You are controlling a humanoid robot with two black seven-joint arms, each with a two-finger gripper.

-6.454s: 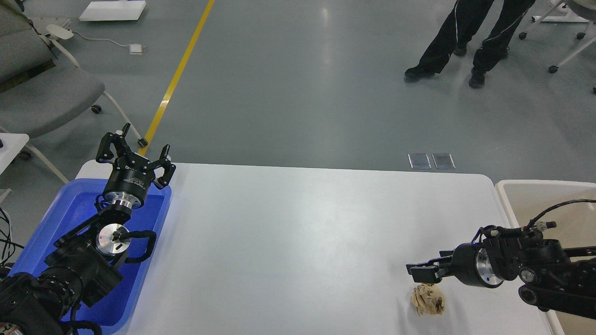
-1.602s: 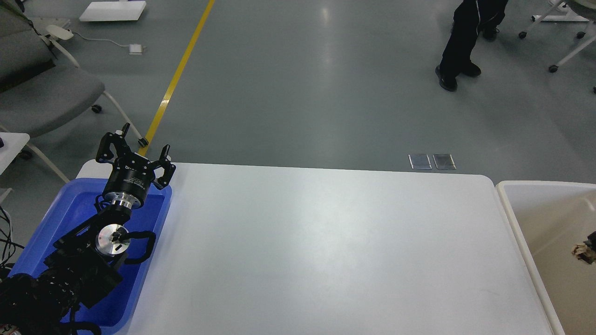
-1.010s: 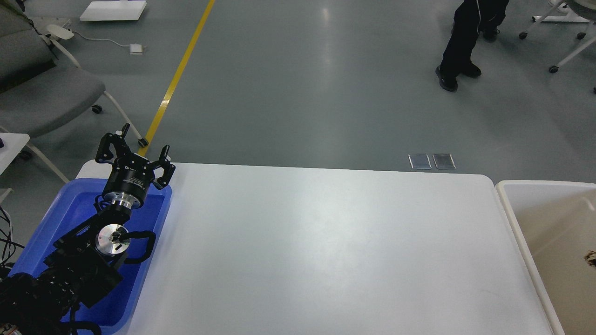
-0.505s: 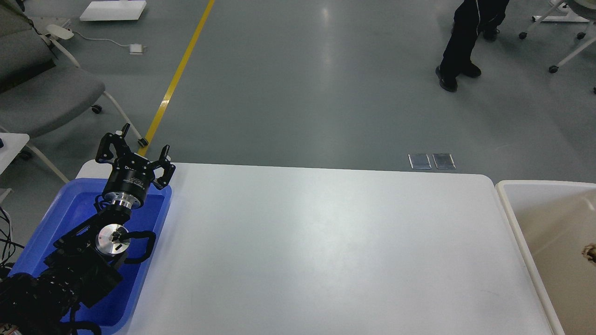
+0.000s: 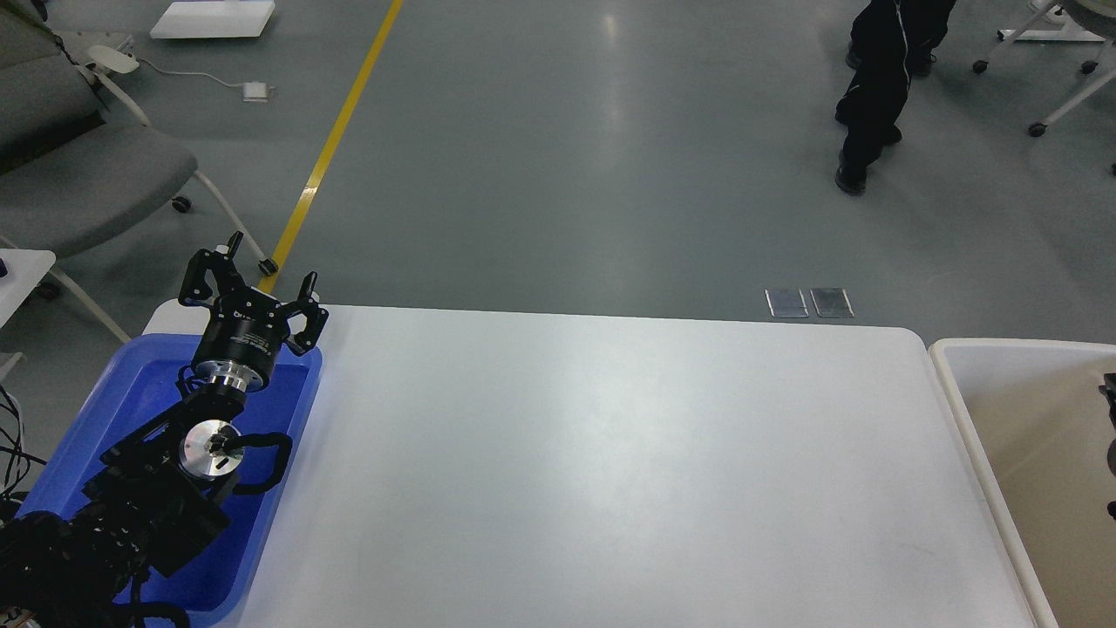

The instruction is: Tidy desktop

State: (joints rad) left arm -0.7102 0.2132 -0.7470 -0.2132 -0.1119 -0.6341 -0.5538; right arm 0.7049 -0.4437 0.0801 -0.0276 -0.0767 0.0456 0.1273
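The white desktop (image 5: pixel 610 453) fills the middle of the head view, with nothing lying on it. My left gripper (image 5: pixel 255 272) is open and empty, held up over the far end of the blue tray (image 5: pixel 131 375) at the desktop's left. Only a thin black sliver of my right arm (image 5: pixel 1110 388) shows at the right edge, over the beige-white bin (image 5: pixel 959 351). Its fingers cannot be made out. No crumpled paper shows in the bin's visible part.
A person's dark legs (image 5: pixel 876 96) stand on the grey floor beyond the desktop's far right. A grey chair (image 5: pixel 87 174) stands at the far left. A yellow floor line (image 5: pixel 336 139) runs behind the tray.
The crumpled brown paper seen at the right edge over the bin no longer shows, and a black sliver of my right arm shows there. The person has stepped. My left arm has not moved.
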